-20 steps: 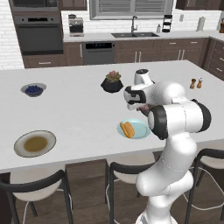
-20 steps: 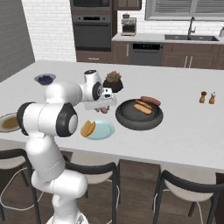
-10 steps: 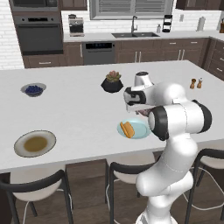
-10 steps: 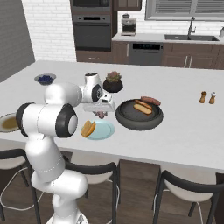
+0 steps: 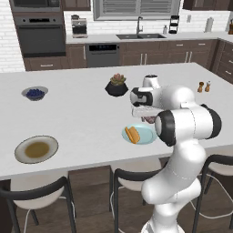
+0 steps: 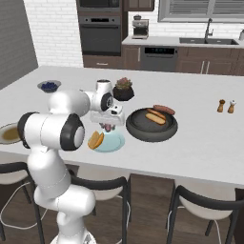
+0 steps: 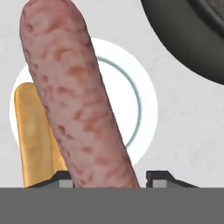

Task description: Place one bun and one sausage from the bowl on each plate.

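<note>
My gripper is shut on a reddish-brown sausage and hangs just above the small light blue plate near the counter's front edge. On that plate's left side lies an orange-tan bun, also seen as the bun on the plate. The held sausage hangs down below the hand. Just right of the plate stands the dark bowl, holding a second bun and a second sausage. The larger grey-rimmed plate with a brownish centre lies bare at the far left.
A black plant pot stands behind the hand. A small bowl of blue berries sits far left at the back. Salt and pepper shakers stand to the right. Stool backs line the counter's front edge.
The hand has sunk a little toward the light blue plate, with the sausage still in it. Everything else on the counter is where it was.
</note>
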Controlling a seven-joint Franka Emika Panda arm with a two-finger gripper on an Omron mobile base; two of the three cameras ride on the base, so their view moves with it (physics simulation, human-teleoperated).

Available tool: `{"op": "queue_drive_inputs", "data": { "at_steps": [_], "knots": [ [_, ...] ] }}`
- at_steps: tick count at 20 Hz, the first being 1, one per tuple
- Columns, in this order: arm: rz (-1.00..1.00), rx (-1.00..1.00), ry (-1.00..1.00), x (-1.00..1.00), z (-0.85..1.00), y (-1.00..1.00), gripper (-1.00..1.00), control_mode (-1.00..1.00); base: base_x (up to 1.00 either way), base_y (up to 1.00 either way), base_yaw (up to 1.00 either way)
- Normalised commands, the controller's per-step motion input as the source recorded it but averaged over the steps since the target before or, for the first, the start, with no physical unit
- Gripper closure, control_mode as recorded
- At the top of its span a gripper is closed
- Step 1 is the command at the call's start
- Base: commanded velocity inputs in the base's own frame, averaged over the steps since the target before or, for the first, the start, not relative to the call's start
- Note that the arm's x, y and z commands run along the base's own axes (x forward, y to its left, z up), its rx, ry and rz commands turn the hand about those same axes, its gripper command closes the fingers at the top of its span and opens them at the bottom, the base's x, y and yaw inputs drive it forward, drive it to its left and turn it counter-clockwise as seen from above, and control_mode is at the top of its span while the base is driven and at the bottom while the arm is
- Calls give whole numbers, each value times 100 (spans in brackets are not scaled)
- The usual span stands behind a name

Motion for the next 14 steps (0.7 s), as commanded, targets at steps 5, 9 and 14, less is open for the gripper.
{"op": "queue_drive_inputs", "data": {
  "at_steps": [5, 9, 14],
  "knots": [
    [0, 0, 2, 0, -66, 7, 100, -100, 0, 0, 0],
    [0, 0, 1, 0, -80, 8, 100, -100, 0, 0, 0],
    [0, 0, 0, 0, -30, 0, 100, -100, 0, 0, 0]
  ]
}}
